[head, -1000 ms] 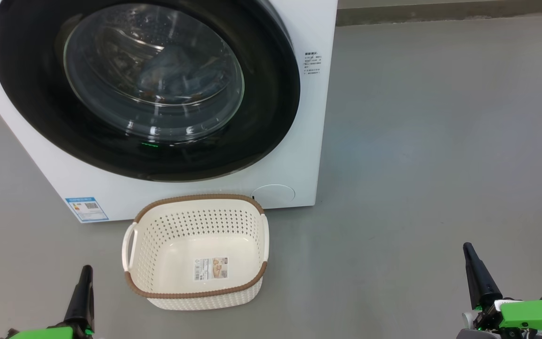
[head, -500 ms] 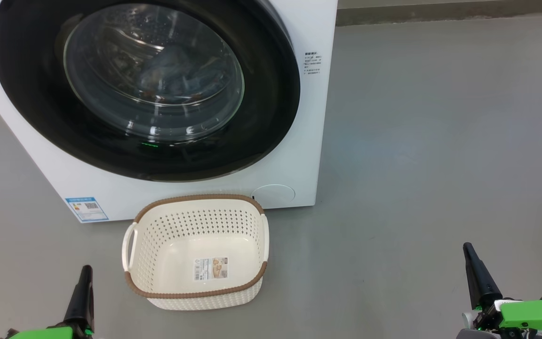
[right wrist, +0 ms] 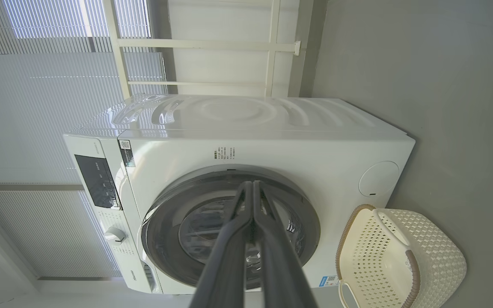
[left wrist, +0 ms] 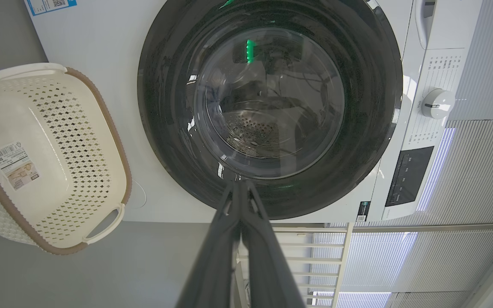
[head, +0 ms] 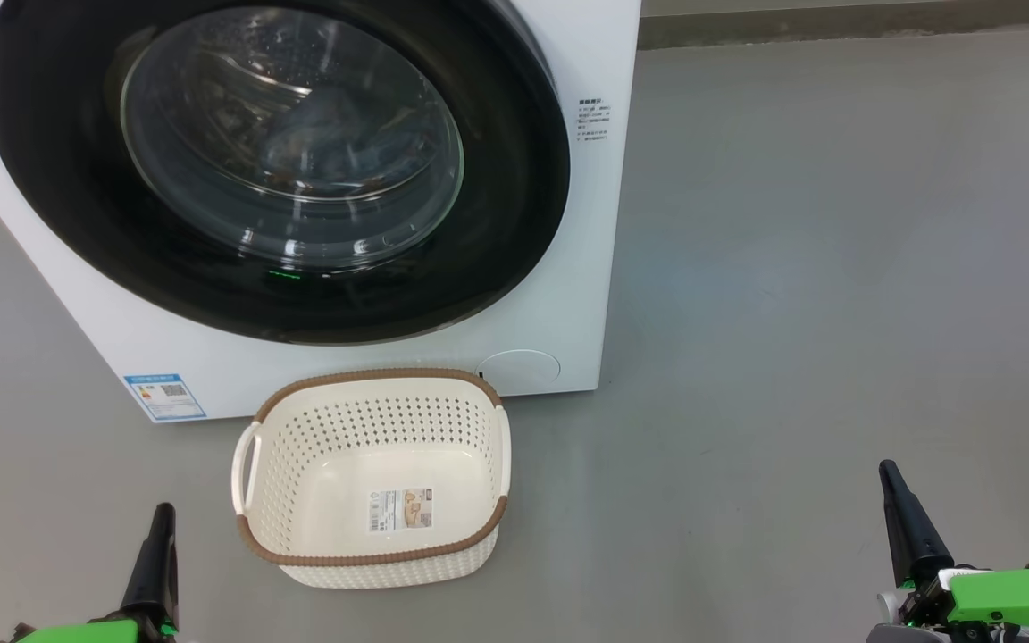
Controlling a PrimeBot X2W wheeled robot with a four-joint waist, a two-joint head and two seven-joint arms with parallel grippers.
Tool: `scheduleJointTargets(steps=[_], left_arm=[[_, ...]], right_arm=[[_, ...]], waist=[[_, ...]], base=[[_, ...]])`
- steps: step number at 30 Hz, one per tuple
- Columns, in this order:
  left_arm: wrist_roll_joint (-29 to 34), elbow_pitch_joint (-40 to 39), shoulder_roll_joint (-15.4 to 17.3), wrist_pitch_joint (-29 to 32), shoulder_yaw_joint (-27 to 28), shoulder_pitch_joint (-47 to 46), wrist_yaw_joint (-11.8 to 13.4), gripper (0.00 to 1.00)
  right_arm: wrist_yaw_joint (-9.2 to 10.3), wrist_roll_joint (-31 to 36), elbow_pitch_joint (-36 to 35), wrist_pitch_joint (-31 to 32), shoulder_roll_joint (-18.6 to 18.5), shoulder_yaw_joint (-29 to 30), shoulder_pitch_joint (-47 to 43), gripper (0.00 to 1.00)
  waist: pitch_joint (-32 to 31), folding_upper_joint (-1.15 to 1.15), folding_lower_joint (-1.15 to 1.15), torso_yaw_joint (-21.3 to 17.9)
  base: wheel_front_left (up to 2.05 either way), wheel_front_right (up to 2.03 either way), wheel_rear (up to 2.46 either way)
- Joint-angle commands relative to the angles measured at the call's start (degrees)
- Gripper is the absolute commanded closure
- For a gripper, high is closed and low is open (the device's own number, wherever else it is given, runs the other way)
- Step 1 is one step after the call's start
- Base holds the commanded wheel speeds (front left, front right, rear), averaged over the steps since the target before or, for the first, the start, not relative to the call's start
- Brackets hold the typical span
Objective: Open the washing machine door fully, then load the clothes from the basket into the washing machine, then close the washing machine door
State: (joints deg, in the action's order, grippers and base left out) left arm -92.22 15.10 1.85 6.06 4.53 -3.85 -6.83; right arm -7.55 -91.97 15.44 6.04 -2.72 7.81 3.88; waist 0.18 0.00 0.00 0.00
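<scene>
The white washing machine (head: 568, 268) stands on the grey floor with its round black door (head: 50, 205) shut flat against the front. Through the door's glass bowl, only bare metal and reflections show in the drum. The cream basket (head: 372, 420) with a brown rim sits on the floor before the machine, holding nothing but its label sticker. My left gripper (head: 162, 513) is low at the left, shut, well short of the basket. My right gripper (head: 888, 471) is low at the right, shut, far from the machine. Both wrist views show the fingers (left wrist: 240, 188) (right wrist: 253, 188) pressed together.
A round flap (head: 519, 368) and a blue label sticker (head: 164, 396) sit low on the machine's front. The control panel with a white knob (left wrist: 437, 102) is on the machine's top strip. Open grey floor spreads to the right; a wall base (head: 836, 22) runs behind.
</scene>
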Motion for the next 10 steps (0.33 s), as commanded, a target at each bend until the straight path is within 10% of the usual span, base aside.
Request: scheduleJointTargets(steps=[1, 10], left_arm=[[0.0, -1.1, 1.1, 0.4, 1.9, -2.3, -0.7, 1.0], [0.0, -1.1, 1.1, 0.4, 2.0, -2.3, -0.7, 1.0]], right_arm=[[0.06, -0.2, -1.4, 0.5, -0.2, -1.3, 2.3, 1.0], [0.06, -0.2, -1.4, 0.5, -0.2, -1.3, 2.3, 1.0]], waist=[[0.0, 0.0, 0.0, 0.0], [0.0, 0.0, 0.0, 0.0]], base=[[0.0, 0.0, 0.0], [0.0, 0.0, 0.0]])
